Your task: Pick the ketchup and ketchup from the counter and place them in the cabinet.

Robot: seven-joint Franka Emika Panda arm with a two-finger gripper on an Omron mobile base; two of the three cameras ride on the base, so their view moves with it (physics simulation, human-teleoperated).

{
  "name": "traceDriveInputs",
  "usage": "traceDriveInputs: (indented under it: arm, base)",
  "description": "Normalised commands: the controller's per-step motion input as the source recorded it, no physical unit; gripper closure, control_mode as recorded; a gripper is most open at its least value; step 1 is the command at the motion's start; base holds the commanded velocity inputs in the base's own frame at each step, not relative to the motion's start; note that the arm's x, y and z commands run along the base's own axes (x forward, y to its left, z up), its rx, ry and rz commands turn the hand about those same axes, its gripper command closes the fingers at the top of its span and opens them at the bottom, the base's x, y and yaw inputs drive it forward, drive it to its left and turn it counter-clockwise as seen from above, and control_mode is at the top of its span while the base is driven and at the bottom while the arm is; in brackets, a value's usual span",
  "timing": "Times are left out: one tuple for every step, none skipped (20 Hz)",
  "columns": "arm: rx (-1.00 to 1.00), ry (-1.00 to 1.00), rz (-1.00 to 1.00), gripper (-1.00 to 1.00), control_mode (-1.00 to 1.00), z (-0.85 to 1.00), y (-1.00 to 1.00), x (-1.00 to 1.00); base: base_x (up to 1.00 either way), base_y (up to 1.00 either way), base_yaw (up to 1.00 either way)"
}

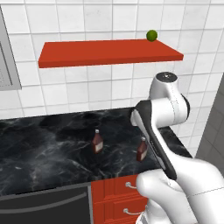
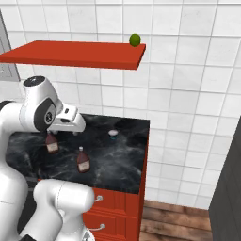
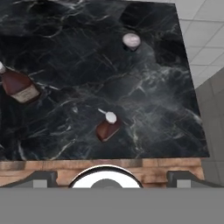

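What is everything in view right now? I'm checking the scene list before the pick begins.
ketchup bottles: two, dark red-brown with pale labels, upright and apart on the counter, one left, one near the front edge
small round item: one, pale-topped, far back on the counter; too small to identify
green ball: one, right end of the cabinet
cabinet: one, red, on the tiled wall
counter: one, black, white-veined
drawers: red, silver handles, below the counter
gripper: open, above the counter, holding nothing

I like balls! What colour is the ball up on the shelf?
Green. The ball shows best in the left base view.
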Motion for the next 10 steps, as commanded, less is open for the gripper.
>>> traceDriveInputs:
  arm:
    - [-0.03,0.0,-0.06,-1.0,-1.0,-0.35,0.0,0.0]
    - [0.0,0.0,-0.05,-1.0,-1.0,-0.35,0.0,0.0]
    - [0.0,0.0,-0.05,-1.0,-1.0,-0.38,0.0,0.0]
    - [0.0,0.0,-0.05,-1.0,-1.0,-0.36,0.0,0.0]
    - [0.0,0.0,-0.05,-1.0,-1.0,-0.34,0.0,0.0]
    - [0.0,0.0,-0.04,-1.0,-1.0,-0.34,0.0,0.0]
    - [0.0,0.0,-0.03,-1.0,-1.0,-0.31,0.0,0.0]
    - [0.0,0.0,-0.03,-1.0,-1.0,-0.34,0.0,0.0]
    - [0.0,0.0,-0.03,-1.0,-1.0,-0.34,0.0,0.0]
    - [0.0,0.0,-0.03,-1.0,-1.0,-0.36,0.0,0.0]
  base:
    - [0.0,0.0,0.0]
    - [0.0,0.0,0.0]
    - [0.0,0.0,0.0]
    - [0.0,0.0,0.0]
    - [0.0,0.0,0.0]
    - [0.0,0.0,0.0]
    - [0.0,0.0,0.0]
    - [0.0,0.0,0.0]
    - [0.0,0.0,0.0]
    - [0.0,0.0,0.0]
